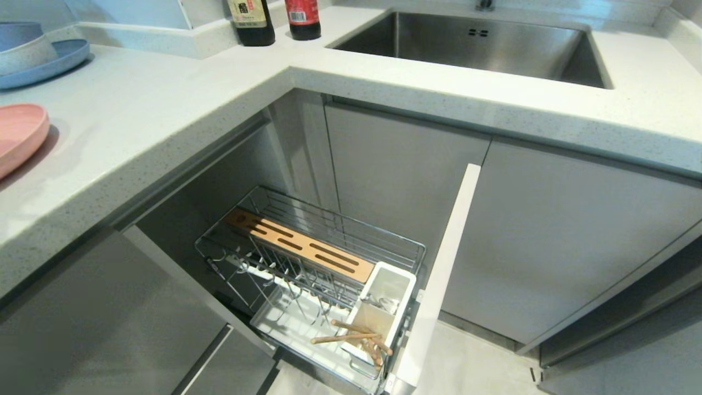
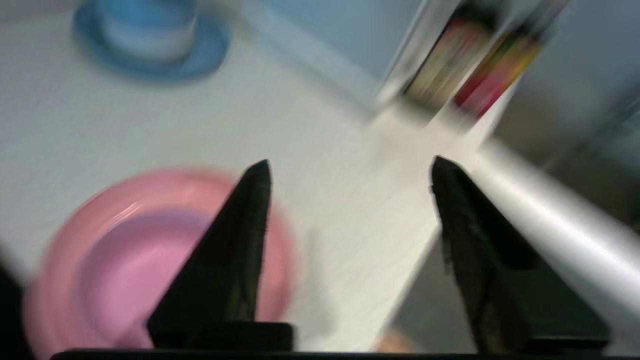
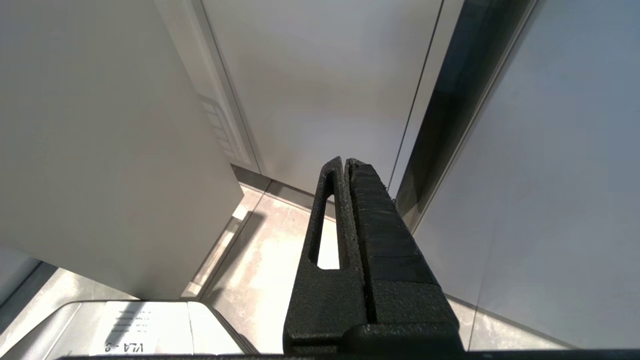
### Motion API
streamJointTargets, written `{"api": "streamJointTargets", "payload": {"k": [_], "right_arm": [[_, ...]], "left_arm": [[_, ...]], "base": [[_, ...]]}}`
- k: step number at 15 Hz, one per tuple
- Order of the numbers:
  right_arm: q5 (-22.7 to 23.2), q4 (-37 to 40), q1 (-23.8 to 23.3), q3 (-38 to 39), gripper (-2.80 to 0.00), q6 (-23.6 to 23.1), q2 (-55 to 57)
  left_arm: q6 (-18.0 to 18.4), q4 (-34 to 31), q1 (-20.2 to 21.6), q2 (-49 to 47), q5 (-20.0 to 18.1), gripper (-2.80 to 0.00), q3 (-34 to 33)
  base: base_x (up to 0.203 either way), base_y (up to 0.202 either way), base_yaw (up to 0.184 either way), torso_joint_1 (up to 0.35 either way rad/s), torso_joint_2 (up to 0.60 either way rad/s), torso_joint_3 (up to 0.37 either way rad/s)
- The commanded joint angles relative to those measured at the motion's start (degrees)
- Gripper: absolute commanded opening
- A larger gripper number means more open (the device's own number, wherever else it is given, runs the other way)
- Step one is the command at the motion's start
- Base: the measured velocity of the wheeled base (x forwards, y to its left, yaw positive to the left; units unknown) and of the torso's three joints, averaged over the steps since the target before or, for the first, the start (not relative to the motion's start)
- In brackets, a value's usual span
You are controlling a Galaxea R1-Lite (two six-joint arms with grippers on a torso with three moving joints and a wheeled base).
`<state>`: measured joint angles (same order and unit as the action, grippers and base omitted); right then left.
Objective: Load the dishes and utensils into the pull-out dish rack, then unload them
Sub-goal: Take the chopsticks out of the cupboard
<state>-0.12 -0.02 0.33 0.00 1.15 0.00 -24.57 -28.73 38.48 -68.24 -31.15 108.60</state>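
Observation:
The pull-out dish rack (image 1: pixel 258 219) stands drawn out of the lower cabinet, with its wooden slotted strip (image 1: pixel 299 245) and white utensil cup (image 1: pixel 403 285). The wooden chopsticks (image 1: pixel 345 337) lean in the cup's front compartment, and something shiny, the metal spoon (image 1: pixel 379 303), lies in the back one. A pink plate (image 1: pixel 19 137) rests on the counter at the far left. In the left wrist view my left gripper (image 2: pixel 350 161) hovers open and empty over the counter's edge, with the pink plate (image 2: pixel 125 250) beside one finger. My right gripper (image 3: pixel 345 161) is shut on nothing and parked low by the cabinet doors.
A blue plate with stacked bowls (image 1: pixel 33 55) sits at the back left of the counter (image 1: pixel 164 109). Two bottles (image 1: pixel 274 19) stand near the steel sink (image 1: pixel 482 44). The open cabinet door (image 1: pixel 444 263) stands on edge just right of the rack.

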Motion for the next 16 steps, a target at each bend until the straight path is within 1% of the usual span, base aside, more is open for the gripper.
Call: {"api": "streamJointTargets", "payload": {"k": [1,2,3,4,5,7,8,11,13,14,16], "right_arm": [[-0.05,-0.01,0.02,0.02,-2.80,0.00,0.00],[0.03,-0.06,0.02,0.09,-2.80,0.00,0.00],[-0.05,-0.06,0.02,0.09,-2.80,0.00,0.00],[-0.05,-0.06,0.02,0.09,-2.80,0.00,0.00],[0.00,-0.06,0.02,0.09,-2.80,0.00,0.00],[-0.03,0.00,0.02,0.09,-2.80,0.00,0.00],[0.03,-0.06,0.02,0.09,-2.80,0.00,0.00],[-0.02,-0.06,0.02,0.09,-2.80,0.00,0.00],[0.01,0.01,0.02,0.09,-2.80,0.00,0.00],[0.02,-0.05,0.03,0.09,-2.80,0.00,0.00],[-0.02,-0.06,0.02,0.09,-2.80,0.00,0.00]], "left_arm": [[-22.97,10.00,-2.08,6.63,1.96,-2.80,-2.40],[-27.98,11.18,-4.51,8.42,2.76,-2.80,-3.49],[-30.61,11.65,-8.65,9.30,3.20,-2.80,-4.68],[-32.00,11.99,-12.13,9.89,3.42,-2.80,-6.41],[-32.58,12.22,-15.34,10.03,3.38,-2.80,-7.42],[-32.58,11.62,-24.67,9.15,3.22,-2.80,-8.01],[-31.58,10.59,-28.91,8.29,3.53,-2.80,-8.16],[-24.27,3.28,-40.60,3.79,5.94,-2.80,-8.43],[-19.70,0.22,-48.88,1.85,8.01,-2.80,-9.95],[-17.01,-0.78,-53.73,0.93,9.97,-2.80,-11.62],[-13.81,-1.66,-62.00,-1.40,15.27,-2.80,-14.75]], "base": [[0.000,0.000,0.000,0.000,0.00,0.000],[0.000,0.000,0.000,0.000,0.00,0.000],[0.000,0.000,0.000,0.000,0.00,0.000],[0.000,0.000,0.000,0.000,0.00,0.000],[0.000,0.000,0.000,0.000,0.00,0.000],[0.000,0.000,0.000,0.000,0.00,0.000],[0.000,0.000,0.000,0.000,0.00,0.000],[0.000,0.000,0.000,0.000,0.00,0.000],[0.000,0.000,0.000,0.000,0.00,0.000],[0.000,0.000,0.000,0.000,0.00,0.000],[0.000,0.000,0.000,0.000,0.00,0.000]]}}
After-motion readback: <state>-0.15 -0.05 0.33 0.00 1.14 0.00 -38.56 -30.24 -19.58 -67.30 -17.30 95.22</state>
